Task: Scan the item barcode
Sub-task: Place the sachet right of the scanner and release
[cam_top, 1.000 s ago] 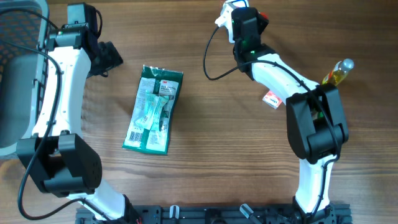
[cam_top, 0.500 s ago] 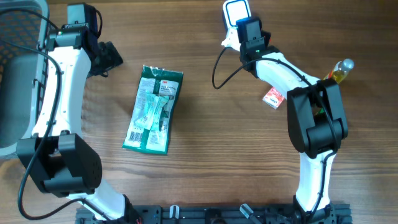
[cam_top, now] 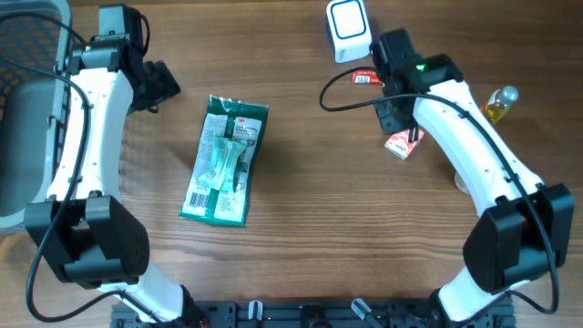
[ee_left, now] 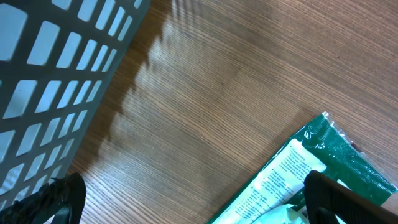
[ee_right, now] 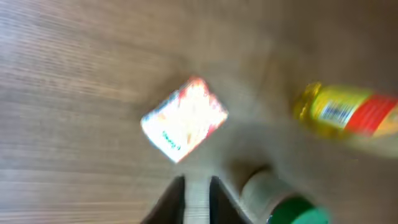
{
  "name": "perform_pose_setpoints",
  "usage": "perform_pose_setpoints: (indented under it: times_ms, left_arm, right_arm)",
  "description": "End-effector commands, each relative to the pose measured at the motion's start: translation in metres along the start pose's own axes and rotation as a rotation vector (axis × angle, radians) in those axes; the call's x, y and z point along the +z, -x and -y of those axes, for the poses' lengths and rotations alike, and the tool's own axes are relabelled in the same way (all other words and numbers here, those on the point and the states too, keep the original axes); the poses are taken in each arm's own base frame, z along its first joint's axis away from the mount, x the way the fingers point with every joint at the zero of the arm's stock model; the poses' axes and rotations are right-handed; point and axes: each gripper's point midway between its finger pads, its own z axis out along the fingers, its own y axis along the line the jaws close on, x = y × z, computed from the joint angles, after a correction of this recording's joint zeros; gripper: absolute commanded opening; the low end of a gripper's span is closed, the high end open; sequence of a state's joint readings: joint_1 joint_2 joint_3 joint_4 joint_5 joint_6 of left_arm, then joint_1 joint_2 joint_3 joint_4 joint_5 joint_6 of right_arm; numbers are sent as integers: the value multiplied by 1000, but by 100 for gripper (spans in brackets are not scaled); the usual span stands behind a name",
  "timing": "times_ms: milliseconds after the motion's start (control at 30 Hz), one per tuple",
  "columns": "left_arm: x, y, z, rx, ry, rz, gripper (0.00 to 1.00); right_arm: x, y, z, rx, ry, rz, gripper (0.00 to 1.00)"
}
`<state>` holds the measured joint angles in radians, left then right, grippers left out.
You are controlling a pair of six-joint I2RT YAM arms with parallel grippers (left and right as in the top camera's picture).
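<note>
A white and blue barcode scanner (cam_top: 349, 18) stands alone at the back edge, my right arm's black cable looping in front of it. A green and white package (cam_top: 225, 159) lies flat left of centre, and its corner (ee_left: 323, 162) shows in the left wrist view. A small red and white packet (cam_top: 398, 144) (ee_right: 185, 119) lies just ahead of my right gripper (cam_top: 401, 123) (ee_right: 197, 180). That gripper's jaws stand a narrow gap apart with only wood between them. My left gripper (cam_top: 162, 82) (ee_left: 196, 199) hangs wide open and empty, up and to the left of the green package.
A grey slotted basket (cam_top: 27, 91) (ee_left: 50, 74) stands at the far left. A yellow bottle (cam_top: 499, 102) (ee_right: 348, 112) lies at the right. A green-capped bottle (ee_right: 280, 202) is close beside my right fingers. A small red item (cam_top: 364, 78) lies by the cable.
My right gripper has let go of the scanner, left it standing at the back, and swung right and toward me over the red and white packet. The left arm has not moved.
</note>
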<state>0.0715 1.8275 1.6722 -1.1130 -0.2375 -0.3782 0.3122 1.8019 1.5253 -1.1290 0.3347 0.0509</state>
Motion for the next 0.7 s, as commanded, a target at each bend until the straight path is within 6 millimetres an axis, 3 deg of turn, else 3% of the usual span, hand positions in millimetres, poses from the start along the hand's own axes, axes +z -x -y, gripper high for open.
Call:
perform_pose_setpoints:
  times_ms: [0,33,100,133,233,333,433,467,533,667]
  left_arm:
    - [0,4,1,9,-7,6,100]
    - [0,4,1,9,-7,6,100]
    - [0,4,1,9,-7,6,100]
    - [0,4,1,9,-7,6,100]
    - [0,4,1,9,-7,6,100]
    - [0,4,1,9,-7,6,100]
    - [0,4,1,9,-7,6,100]
    - [0,4,1,9,-7,6,100]
    - [0,4,1,9,-7,6,100]
    - [0,4,1,9,-7,6,100]
  right_arm:
    - [17,-3,-11,188,43,-12,43]
    - [22,2,-13,196,47,14,54]
    - [33,12,-21,216,72,69,60]
    - [37,13,-31,218,124,73,73]
    - [40,21,-60,220,286,90,83]
    - [28,22,-111,255,584,73,83]
    - [10,22,-172,254,850,87,67]
    - [7,22,-185,259,865,93,65]
    - [-9,24,-232,206,901,164,65]
    - [-42,29,-298,102,900,341,73]
